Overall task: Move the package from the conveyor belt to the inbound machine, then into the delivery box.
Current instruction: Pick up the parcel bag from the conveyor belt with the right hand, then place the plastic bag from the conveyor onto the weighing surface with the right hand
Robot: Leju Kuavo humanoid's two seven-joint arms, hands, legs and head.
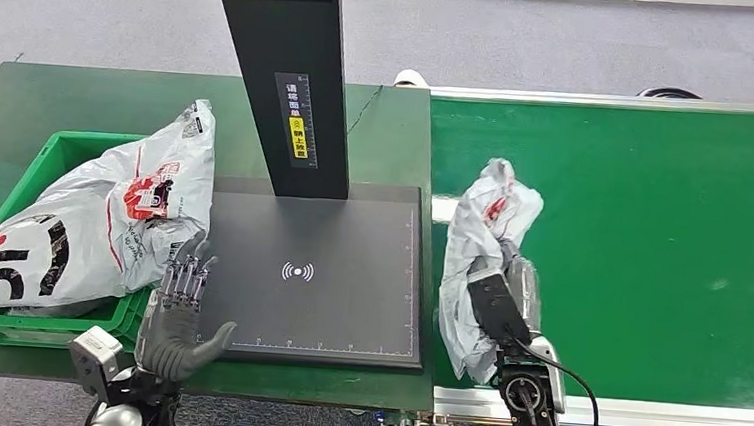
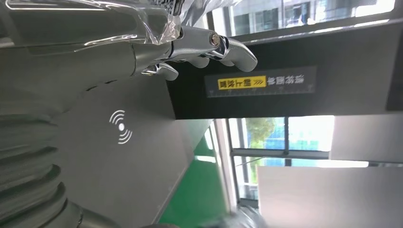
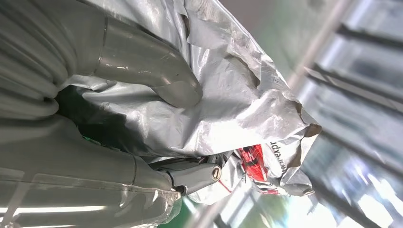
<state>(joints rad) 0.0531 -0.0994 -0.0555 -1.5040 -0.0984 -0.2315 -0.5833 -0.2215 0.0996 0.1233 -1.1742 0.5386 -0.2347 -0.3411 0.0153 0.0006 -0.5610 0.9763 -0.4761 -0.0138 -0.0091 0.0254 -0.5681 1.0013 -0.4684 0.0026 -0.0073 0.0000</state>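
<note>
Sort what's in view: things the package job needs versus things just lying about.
Job:
grey package, gripped by right hand
conveyor belt
inbound machine
green delivery box
left hand, holding nothing

Just there:
package already in the box

A green table carries a scanner pad and a green bin

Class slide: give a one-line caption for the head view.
Right robot hand grips a grey package above the green conveyor belt beside the scanner pad.
</note>
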